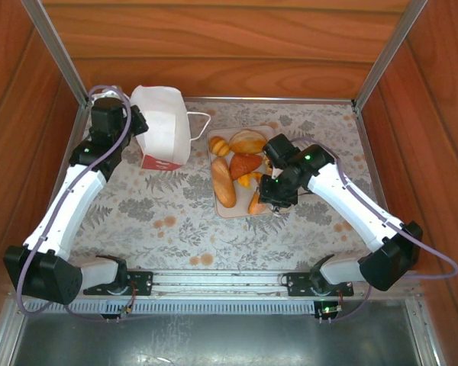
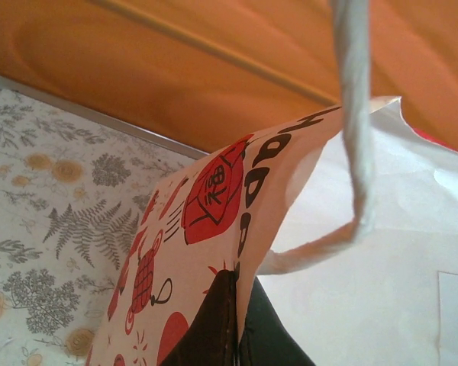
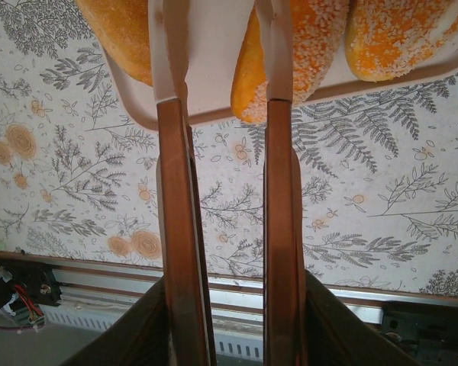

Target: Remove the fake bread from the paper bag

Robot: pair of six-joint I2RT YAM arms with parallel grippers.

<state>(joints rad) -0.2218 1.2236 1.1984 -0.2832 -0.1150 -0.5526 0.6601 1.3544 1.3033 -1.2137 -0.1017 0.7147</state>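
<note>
The paper bag (image 1: pixel 164 126), white with a red lower part, stands at the back left of the table. My left gripper (image 1: pixel 134 124) is shut on its edge; in the left wrist view the dark fingers (image 2: pixel 214 328) pinch the printed paper bag (image 2: pixel 206 206) wall, and a white cord handle (image 2: pixel 353 152) hangs beside them. Several pieces of fake bread (image 1: pixel 224 183) lie on the beige tray (image 1: pixel 237 210), among them a round bun (image 1: pixel 248 141) and a croissant (image 1: pixel 244 164). My right gripper (image 1: pixel 277 197) hovers open over the tray's near right side. Its fingers (image 3: pixel 175 229) hold nothing above the fake bread (image 3: pixel 313 38).
Wooden walls with metal posts enclose the floral table (image 1: pixel 160 213) on three sides. A metal rail (image 1: pixel 214 282) runs along the near edge between the arm bases. The tray (image 3: pixel 214 46) rim sits under my right fingertips.
</note>
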